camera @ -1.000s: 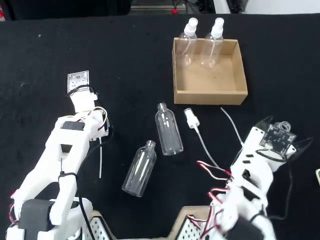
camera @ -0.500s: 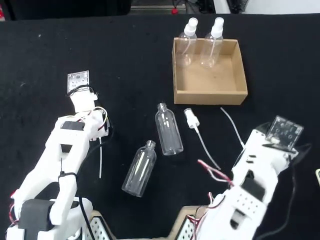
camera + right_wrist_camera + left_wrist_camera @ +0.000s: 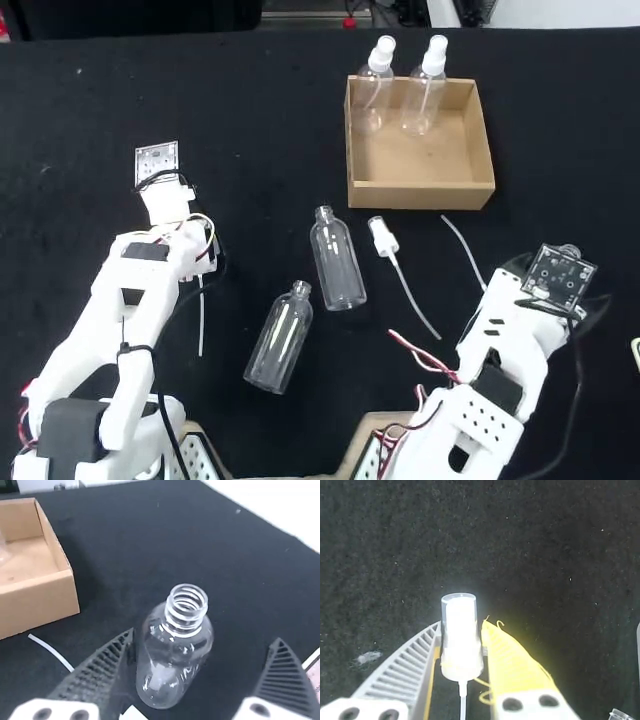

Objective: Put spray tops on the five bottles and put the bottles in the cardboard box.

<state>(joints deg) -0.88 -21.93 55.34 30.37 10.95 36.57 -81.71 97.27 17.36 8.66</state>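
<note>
My left gripper [image 3: 462, 630] is shut on a white spray top [image 3: 461, 640], whose thin tube [image 3: 201, 322] trails below the left arm [image 3: 150, 270]. My right gripper [image 3: 202, 637] is open, its fingers wide on either side of a clear uncapped bottle [image 3: 177, 645] without touching it. The right arm [image 3: 540, 300] stands over that bottle at the table's right. Two more uncapped bottles [image 3: 337, 258] [image 3: 280, 335] lie mid-table. A loose spray top [image 3: 383, 238] with its tube lies beside them. Two capped bottles [image 3: 375, 85] [image 3: 428, 85] stand at the far wall of the cardboard box [image 3: 420, 195].
A loose white tube [image 3: 462, 245] lies between the box and the right arm, and it runs past the box [image 3: 35, 590] as a white line [image 3: 50, 652] in the right wrist view. The table is covered in black cloth.
The right arm's wrist rose and tipped back, then came down again near where it began. The left arm and the bottles on the table have not moved.
</note>
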